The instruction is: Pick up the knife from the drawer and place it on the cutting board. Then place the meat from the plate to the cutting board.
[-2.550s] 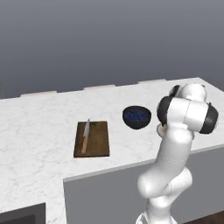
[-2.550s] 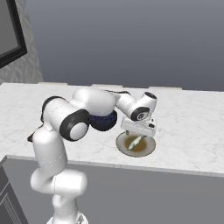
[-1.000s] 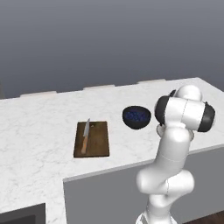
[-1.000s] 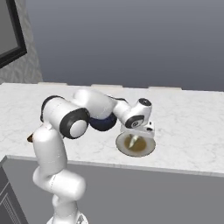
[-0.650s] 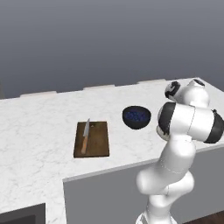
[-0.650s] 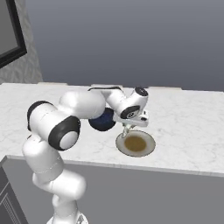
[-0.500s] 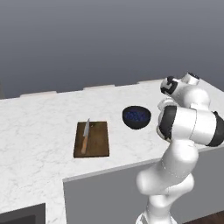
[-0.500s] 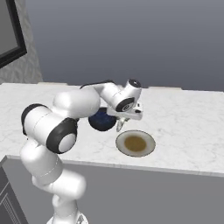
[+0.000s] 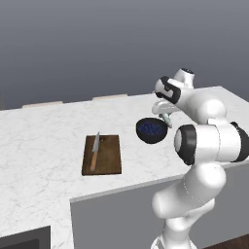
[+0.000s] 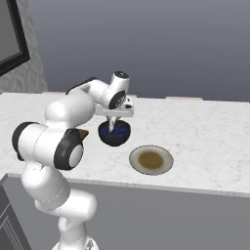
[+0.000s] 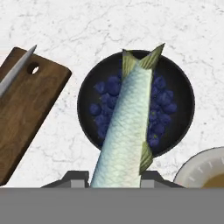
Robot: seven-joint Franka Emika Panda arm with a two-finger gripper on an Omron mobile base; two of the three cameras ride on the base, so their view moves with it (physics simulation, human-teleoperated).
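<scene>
**Kitchen, pretty clearly**

Rendered, not real. White marble counter with grey cabinet fronts below, wooden cutting board with a knife lying on it, dark bowl of blueberries, tan-stained plate nearby.

Silver-scaled fish aloft over dark bowl; knife flat on brown cutting board.

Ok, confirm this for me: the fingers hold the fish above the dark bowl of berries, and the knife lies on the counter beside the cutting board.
One thing is wrong: the knife lies on the cutting board, not on the counter beside it, as the left base view shows. The rest holds: the fingers hold the fish above the dark bowl of berries.
</scene>
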